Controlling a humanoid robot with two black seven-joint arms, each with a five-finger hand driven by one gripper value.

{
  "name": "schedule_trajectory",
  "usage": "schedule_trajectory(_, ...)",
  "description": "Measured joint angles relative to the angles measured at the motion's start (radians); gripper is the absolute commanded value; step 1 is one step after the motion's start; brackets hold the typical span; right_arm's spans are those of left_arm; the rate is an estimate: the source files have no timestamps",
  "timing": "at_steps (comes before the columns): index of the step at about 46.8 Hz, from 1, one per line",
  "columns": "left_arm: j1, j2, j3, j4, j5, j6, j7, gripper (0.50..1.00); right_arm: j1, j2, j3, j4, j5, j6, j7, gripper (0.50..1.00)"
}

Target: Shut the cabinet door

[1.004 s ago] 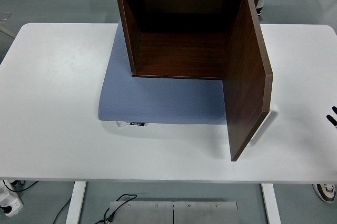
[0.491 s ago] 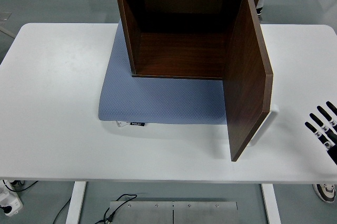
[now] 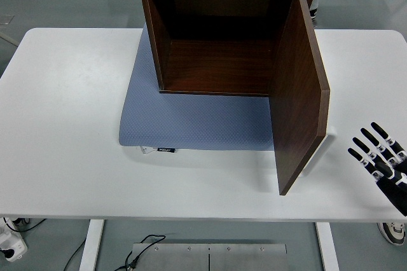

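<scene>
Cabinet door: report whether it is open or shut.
Open. The door swings out toward the near edge, leaving the cabinet interior exposed.

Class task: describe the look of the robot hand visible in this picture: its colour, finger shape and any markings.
The right hand is black, with slim, segmented fingers. Small white marks sit at the finger joints, making a pale banded pattern on each. No cables or sleeve show. The left hand is out of view.

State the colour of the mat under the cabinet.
Blue-grey mat, seen in the head view.
</scene>
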Motion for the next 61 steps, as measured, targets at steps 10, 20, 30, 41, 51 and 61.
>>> schedule_trajectory(10,0.000,0.000,0.000,-0.001,0.000,0.000,0.000,1.000,0.029,0.000,-0.015,0.009,-0.014,0.000,-0.001,1.000)
schedule_trajectory(20,0.000,0.000,0.000,0.000,0.000,0.000,0.000,1.000,0.055,0.005,-0.047,0.020,-0.021,0.000,-0.003,1.000)
schedule_trajectory(30,0.000,0.000,0.000,-0.001,0.000,0.000,0.000,1.000,0.091,0.010,-0.073,0.021,-0.041,0.000,-0.003,1.000)
schedule_trajectory(41,-0.001,0.000,0.000,0.000,0.000,0.000,0.000,1.000,0.127,0.015,-0.109,0.021,-0.047,0.000,-0.002,1.000)
schedule_trajectory(51,0.000,0.000,0.000,0.000,0.000,0.000,0.000,1.000,0.139,0.021,-0.133,0.024,-0.071,0.000,-0.002,1.000)
schedule_trajectory(61,0.000,0.000,0.000,0.000,0.000,0.000,0.000,1.000,0.175,0.022,-0.163,0.024,-0.074,0.000,-0.002,1.000)
